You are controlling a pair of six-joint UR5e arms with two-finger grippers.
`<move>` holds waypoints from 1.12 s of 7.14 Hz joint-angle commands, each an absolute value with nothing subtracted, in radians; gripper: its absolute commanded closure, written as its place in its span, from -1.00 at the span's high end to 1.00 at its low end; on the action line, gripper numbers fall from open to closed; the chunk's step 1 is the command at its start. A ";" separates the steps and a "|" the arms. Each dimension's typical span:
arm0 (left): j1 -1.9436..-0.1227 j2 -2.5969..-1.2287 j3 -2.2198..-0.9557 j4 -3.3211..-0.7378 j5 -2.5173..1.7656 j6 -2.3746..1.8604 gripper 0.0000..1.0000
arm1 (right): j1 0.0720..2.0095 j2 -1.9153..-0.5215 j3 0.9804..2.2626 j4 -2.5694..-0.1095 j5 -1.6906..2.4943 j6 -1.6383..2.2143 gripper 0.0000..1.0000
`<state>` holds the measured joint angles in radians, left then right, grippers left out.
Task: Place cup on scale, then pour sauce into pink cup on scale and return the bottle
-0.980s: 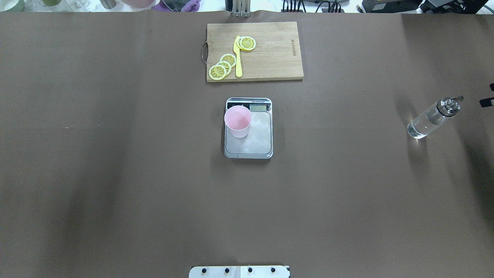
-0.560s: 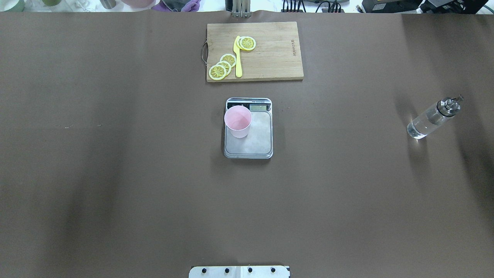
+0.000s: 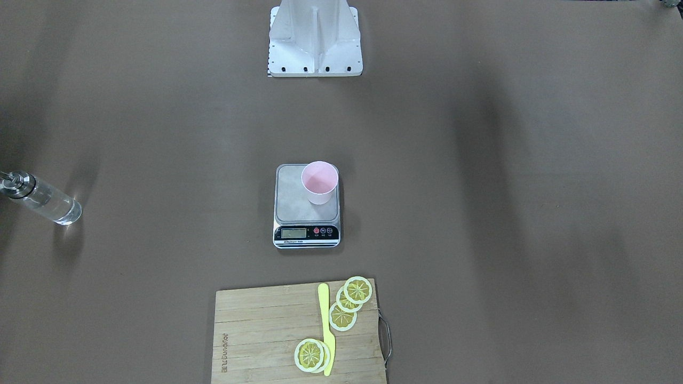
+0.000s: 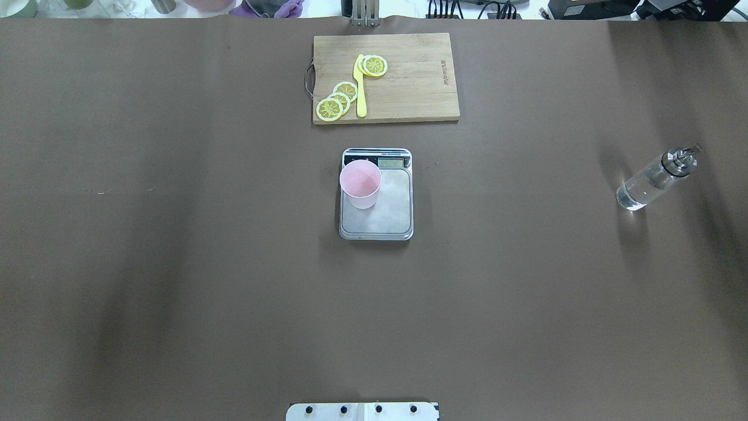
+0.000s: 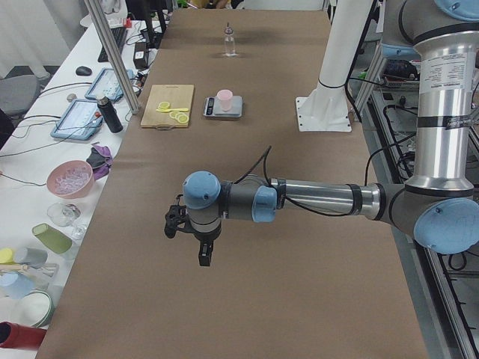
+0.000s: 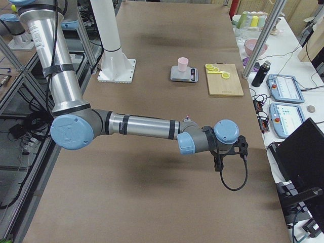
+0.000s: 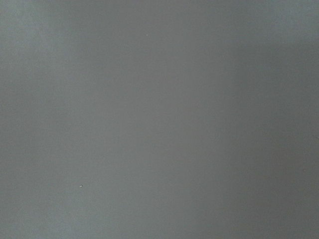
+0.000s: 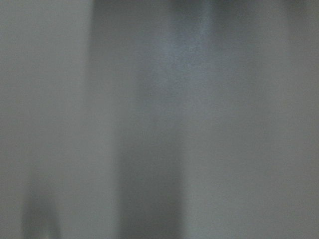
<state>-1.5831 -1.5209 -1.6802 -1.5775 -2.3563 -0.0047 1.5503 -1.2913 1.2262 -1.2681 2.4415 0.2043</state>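
The pale pink cup (image 4: 360, 181) stands upright on the far left part of the scale (image 4: 388, 216), also in the front view (image 3: 319, 181) on the scale (image 3: 291, 197). The clear bottle (image 4: 651, 181) with its metal pourer stands alone at the table's right side, also in the front view (image 3: 42, 201); the clear sauce in it hardly shows. My left gripper (image 5: 203, 256) and right gripper (image 6: 217, 163) hang over bare table far from these things. They show only in the side views, so I cannot tell if they are open. The wrist views show only blurred table.
A wooden cutting board (image 4: 409, 88) with lemon slices (image 4: 338, 100) and a yellow knife (image 4: 360, 88) lies beyond the scale. The robot's white base (image 3: 315, 42) stands at the near edge. Cups, tablets and cables lie past the far edge (image 5: 71, 179).
One second ago the right gripper's black fingertips showed at the overhead view's right edge next to the bottle; they have gone out of that view. The bottle, cup and scale have not moved.
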 commanded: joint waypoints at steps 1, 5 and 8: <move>-1.583 -1.522 -1.683 -1.574 -2.356 -0.005 0.96 | 1.537 -1.299 1.221 -1.302 2.346 0.213 1.00; -1.585 -1.520 -1.689 -1.571 -2.359 -0.011 0.96 | 1.537 -1.487 1.371 -1.295 2.241 0.158 1.00; -1.586 -1.511 -1.690 -1.578 -2.362 -0.008 0.96 | 1.552 -1.575 1.431 -1.287 2.318 0.160 1.00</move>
<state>-1.5857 -1.5147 -1.6910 -1.5752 -2.3631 -0.0098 1.5436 -1.5223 1.3922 -1.2915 2.2856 0.1588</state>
